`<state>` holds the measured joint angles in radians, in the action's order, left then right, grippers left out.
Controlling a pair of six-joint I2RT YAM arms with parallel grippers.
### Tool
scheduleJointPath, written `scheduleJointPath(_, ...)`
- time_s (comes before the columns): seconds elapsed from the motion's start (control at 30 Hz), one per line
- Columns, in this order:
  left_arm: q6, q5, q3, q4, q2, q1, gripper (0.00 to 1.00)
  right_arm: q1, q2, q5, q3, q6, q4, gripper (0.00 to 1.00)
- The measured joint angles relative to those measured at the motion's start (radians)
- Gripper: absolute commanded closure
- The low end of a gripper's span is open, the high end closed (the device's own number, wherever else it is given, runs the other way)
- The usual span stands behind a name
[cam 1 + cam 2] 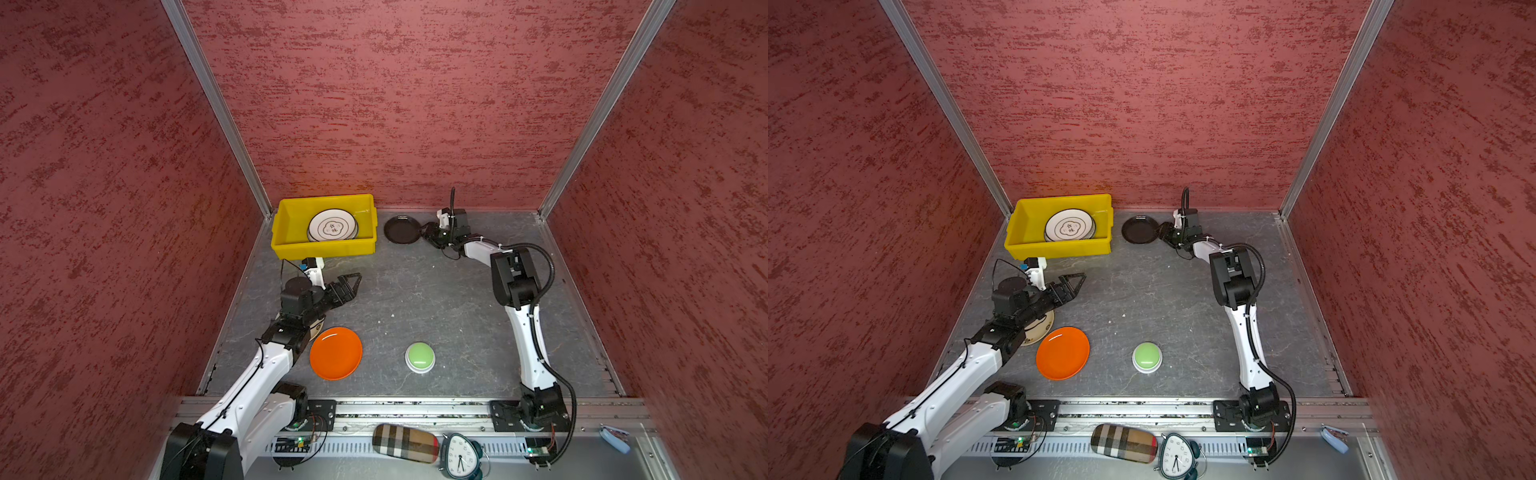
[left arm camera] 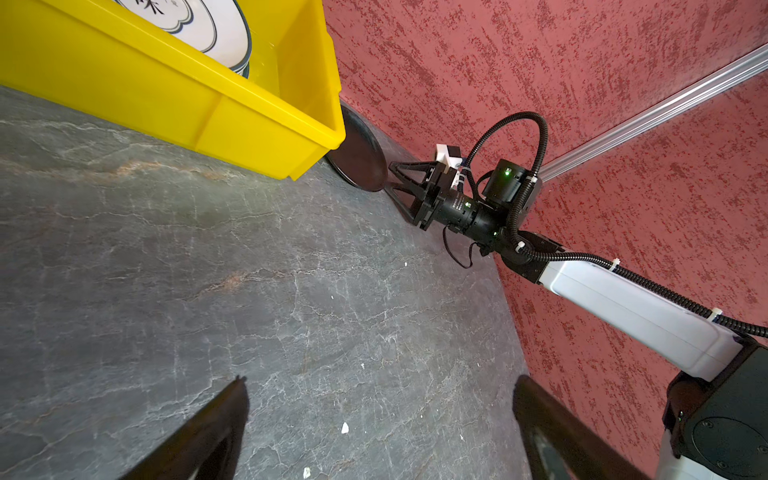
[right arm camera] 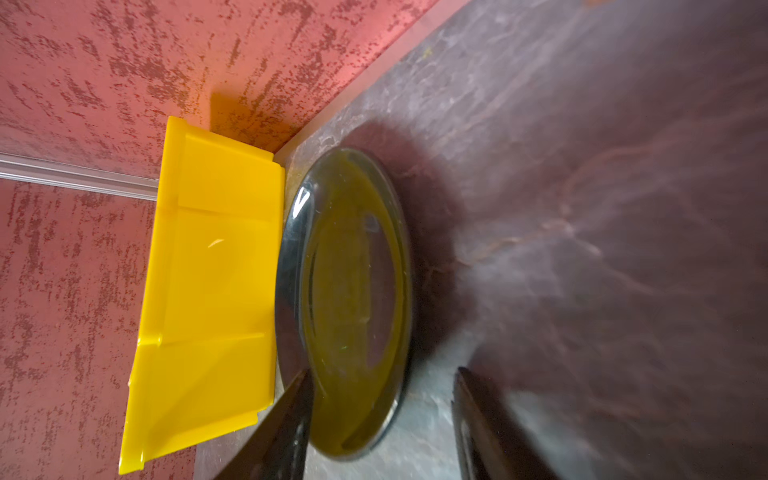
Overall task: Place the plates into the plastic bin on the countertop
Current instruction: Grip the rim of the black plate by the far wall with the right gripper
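Note:
The yellow plastic bin (image 1: 324,249) stands at the back left of the countertop (image 1: 436,299) and holds a stack of white dark-rimmed plates (image 1: 332,225). A black plate (image 1: 401,229) lies flat just right of the bin. My right gripper (image 1: 426,232) is at its right edge. In the right wrist view that gripper (image 3: 383,370) is open, one finger (image 3: 291,415) over the plate's inside (image 3: 353,270) and the other (image 3: 478,424) outside the rim. An orange plate (image 1: 336,353) lies front left. A cream plate (image 1: 1040,330) shows partly under my left arm. My left gripper (image 1: 353,282) hangs open and empty over bare countertop.
A green dome button (image 1: 420,356) sits front centre. Red walls close in on three sides, and the black plate lies close to the back wall. A plaid case (image 1: 405,442) and a clock (image 1: 459,457) lie beyond the front rail.

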<state>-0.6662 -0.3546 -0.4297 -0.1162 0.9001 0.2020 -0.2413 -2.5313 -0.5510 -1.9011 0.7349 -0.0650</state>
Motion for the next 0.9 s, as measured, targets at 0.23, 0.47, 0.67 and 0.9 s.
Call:
scheduleJointPath(0.23, 0.001, 0.021, 0.0, 0.005, 0.008, 0.0, 0.01, -0.011, -0.073, 0.012, -0.122, 0.003, 0.034, 0.57)
scheduleJointPath(0.47, 0.001, 0.027, 0.0, 0.008, 0.012, 0.0, 0.01, -0.013, -0.085, 0.03, -0.138, 0.001, 0.074, 0.84)
scheduleJointPath(0.67, 0.002, 0.043, 0.0, 0.012, 0.021, 0.0, 0.01, -0.013, -0.088, 0.033, -0.138, 0.01, 0.085, 1.0)
scheduleJointPath(0.9, 0.009, 0.05, 0.0, 0.014, 0.025, 0.0, 0.01, -0.013, -0.073, 0.033, -0.1, 0.016, 0.058, 1.0)
